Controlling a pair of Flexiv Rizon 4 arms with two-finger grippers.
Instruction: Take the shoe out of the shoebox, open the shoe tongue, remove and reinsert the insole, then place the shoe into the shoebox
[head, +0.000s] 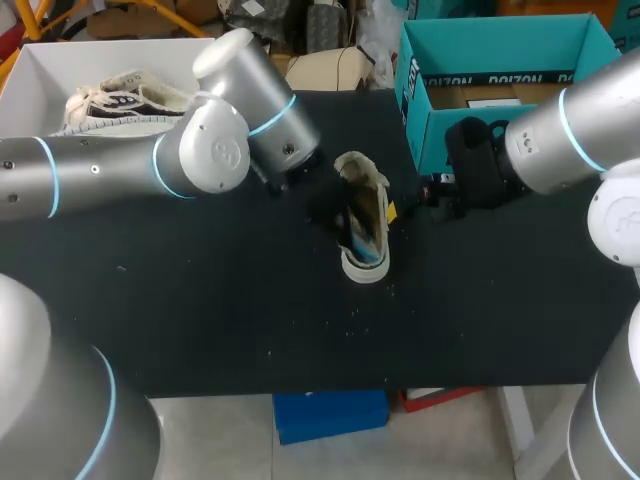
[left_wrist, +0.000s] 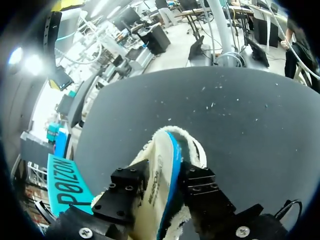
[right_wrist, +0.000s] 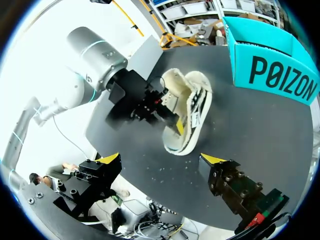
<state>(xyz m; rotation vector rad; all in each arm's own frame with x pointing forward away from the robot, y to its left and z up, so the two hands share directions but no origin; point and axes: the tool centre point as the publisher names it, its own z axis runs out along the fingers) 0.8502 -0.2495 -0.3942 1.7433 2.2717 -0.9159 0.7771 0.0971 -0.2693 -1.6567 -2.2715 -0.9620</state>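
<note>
At the middle of the worktop (head: 200, 320), the left tool (left_wrist: 166, 175) reaches into the mouth of the shoe (head: 365, 225). Its two black fingers are pinched from both sides on a pale sheet with a blue edge, which I take to be the insole (left_wrist: 159, 160). The shoe stands upright at mid-worktop, out of the shoebox, so the first step looks done. With the mouth spread this wide, the tongue is probably open too. The insole step seems to be in hand, though I cannot tell whether the insole is coming out or going back in. To the right, the right tool (right_wrist: 161, 160) hangs spread wide and holds nothing, just beside the shoe. Farther right, the teal shoebox (right_wrist: 275, 75) stands open, awaiting the shoe's return.
</note>
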